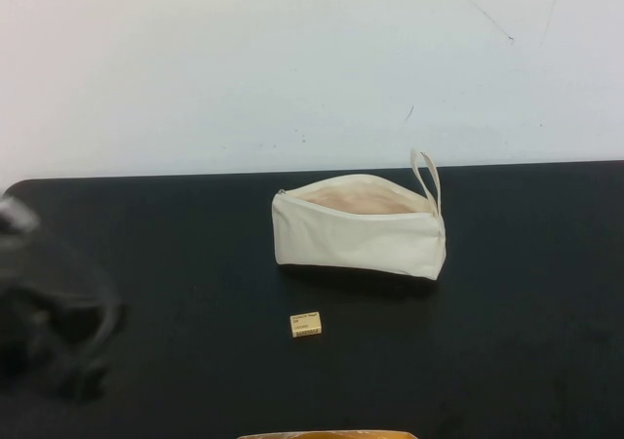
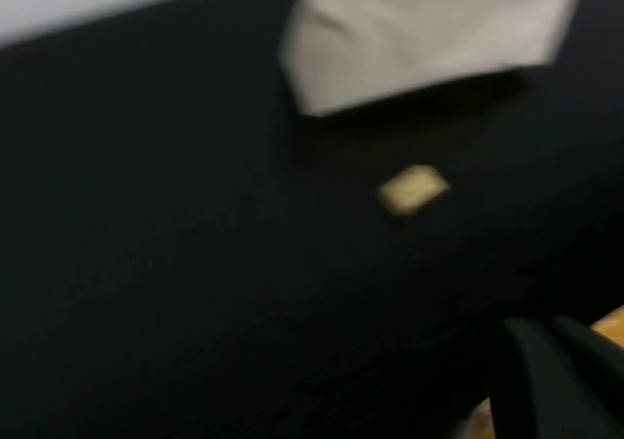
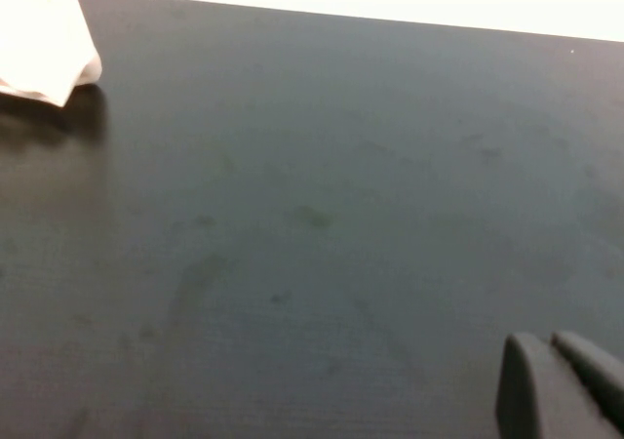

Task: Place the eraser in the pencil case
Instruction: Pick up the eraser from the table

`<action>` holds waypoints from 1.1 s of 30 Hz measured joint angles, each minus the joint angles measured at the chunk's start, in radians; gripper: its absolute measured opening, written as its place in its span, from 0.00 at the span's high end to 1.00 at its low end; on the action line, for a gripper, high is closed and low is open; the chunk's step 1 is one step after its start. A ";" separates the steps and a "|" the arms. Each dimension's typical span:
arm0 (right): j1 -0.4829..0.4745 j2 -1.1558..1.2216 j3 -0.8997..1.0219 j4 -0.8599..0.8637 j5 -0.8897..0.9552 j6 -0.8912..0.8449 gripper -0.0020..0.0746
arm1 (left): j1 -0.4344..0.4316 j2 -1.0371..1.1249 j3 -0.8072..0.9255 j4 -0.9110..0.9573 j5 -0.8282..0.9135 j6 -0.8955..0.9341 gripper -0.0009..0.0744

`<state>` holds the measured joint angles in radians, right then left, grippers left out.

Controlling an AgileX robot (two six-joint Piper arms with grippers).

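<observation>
high view: a black table (image 1: 175, 263) before a pale wall (image 1: 292, 59). the pencil case (image 1: 359, 234), a cream-white fabric pouch, lies lengthwise across the middle of the table, slightly right of centre. its zip is open along the top, the pale beige lining showing inside, and a small loop strap (image 1: 426, 178) stands up at its right end. the eraser (image 1: 306, 324), a tiny cream-yellow block with dark print on its upper face, rests flat on the table on the near side of the pencil case, below the left half of the pouch, apart from it and not touching. a tan edge (image 1: 327, 435) of some object shows at the near border of the frame; what it is cannot be told.

the left gripper (image 1: 58, 322) appears as a dark blurred mass at the left, near part of the table, well apart from the eraser and the pouch. whether its fingers are spread or pressed together cannot be told. in the left wrist view the eraser (image 2: 412, 188) and the pencil case (image 2: 429, 39) are both seen ahead, blurred, with a dark part of the gripper at the corner of the frame.

right wrist view: the right gripper (image 3: 564, 385) hangs over bare table, only a corner of the pencil case (image 3: 44, 49) visible far off. two dark fingers (image 3: 526, 390) lie pressed side by side, holding nothing.
</observation>
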<state>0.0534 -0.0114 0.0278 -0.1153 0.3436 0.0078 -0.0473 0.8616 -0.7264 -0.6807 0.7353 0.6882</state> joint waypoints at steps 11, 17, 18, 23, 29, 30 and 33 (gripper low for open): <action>0.000 0.000 0.000 0.000 0.000 0.000 0.98 | -0.200 0.487 -0.224 0.066 -0.062 0.131 0.99; 0.000 0.000 0.000 0.000 0.000 0.000 0.98 | -0.304 0.673 -0.298 0.207 -0.180 0.077 0.99; 0.000 0.000 0.000 0.000 0.000 0.000 0.98 | -0.315 0.704 -0.309 0.222 -0.182 0.072 0.98; 0.000 0.000 0.000 0.000 0.000 0.000 0.98 | -0.377 0.837 -0.379 0.297 -0.182 0.070 0.79; 0.000 0.000 0.000 0.000 0.000 0.000 0.98 | -0.439 0.965 -0.468 0.360 -0.185 0.066 0.51; 0.000 0.000 0.000 0.000 0.000 0.000 0.98 | -0.441 0.979 -0.478 0.365 -0.190 0.061 0.49; 0.000 0.000 0.000 0.000 0.000 0.000 0.98 | -0.447 1.025 -0.496 0.370 -0.211 0.055 0.47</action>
<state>0.0534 -0.0114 0.0278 -0.1153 0.3436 0.0078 -0.4945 1.8865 -1.2221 -0.3111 0.5241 0.7435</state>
